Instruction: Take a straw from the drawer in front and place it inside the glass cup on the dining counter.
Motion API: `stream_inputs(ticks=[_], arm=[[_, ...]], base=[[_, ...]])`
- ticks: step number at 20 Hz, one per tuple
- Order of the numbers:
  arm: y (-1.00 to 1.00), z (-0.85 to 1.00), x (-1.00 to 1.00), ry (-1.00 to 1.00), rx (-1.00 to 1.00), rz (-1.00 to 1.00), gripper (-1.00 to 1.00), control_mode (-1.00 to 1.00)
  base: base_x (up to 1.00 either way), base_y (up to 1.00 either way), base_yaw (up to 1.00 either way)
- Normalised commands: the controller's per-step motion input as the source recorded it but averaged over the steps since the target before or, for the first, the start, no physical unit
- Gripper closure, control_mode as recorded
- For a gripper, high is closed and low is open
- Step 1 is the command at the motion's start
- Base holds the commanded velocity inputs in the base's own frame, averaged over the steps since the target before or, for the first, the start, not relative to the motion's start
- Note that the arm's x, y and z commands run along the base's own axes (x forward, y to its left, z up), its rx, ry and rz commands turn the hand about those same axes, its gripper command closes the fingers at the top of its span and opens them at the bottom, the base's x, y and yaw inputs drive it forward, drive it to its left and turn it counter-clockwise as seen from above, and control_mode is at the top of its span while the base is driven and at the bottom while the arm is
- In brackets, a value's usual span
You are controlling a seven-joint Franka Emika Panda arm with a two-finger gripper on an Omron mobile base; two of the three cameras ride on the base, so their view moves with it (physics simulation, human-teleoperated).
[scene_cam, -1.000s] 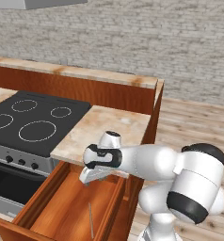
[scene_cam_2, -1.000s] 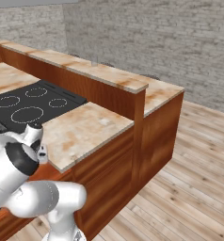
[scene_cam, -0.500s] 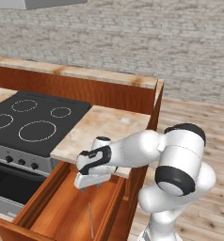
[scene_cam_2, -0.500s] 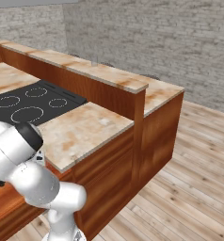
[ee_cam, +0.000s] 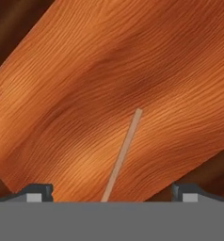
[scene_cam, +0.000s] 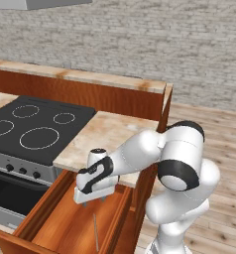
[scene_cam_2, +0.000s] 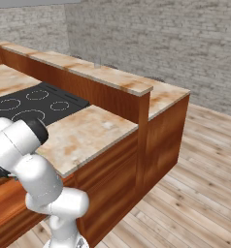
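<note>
The drawer (scene_cam: 50,233) stands pulled out below the small counter, with its wooden floor (ee_cam: 85,94) bare. The straw (scene_cam: 95,230) lies flat on that floor, a thin stick running toward the drawer front. My gripper (scene_cam: 93,201) hangs open just above the drawer's back half, pointing down. In the hand view the straw (ee_cam: 122,155) runs up from between my two fingertips (ee_cam: 36,192), untouched. The dining counter (scene_cam_2: 88,70) is the long raised top at the back. A faint clear shape on it seems to be the glass cup (scene_cam_2: 100,65).
A black cooktop (scene_cam: 30,124) with an oven front (scene_cam: 11,188) below it sits left of the drawer. A small marbled counter (scene_cam: 115,134) lies directly above the drawer. Wooden floor (scene_cam_2: 195,184) stretches to the right, with a brick wall behind.
The arm has lowered the gripper and shifted it slightly left, down toward the open drawer. The jaws stayed open. The straw has not moved.
</note>
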Motion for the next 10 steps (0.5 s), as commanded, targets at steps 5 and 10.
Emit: stream_inputs(ticks=[5, 10], arm=[[0.00, -0.15, 0.00, 0.06, -0.08, -0.08, -1.00, -1.00], [0.00, -0.15, 0.00, 0.04, -0.05, -0.07, -1.00, -1.00]], base=[[0.00, 0.00, 0.00], [0.00, 0.00, 0.00]])
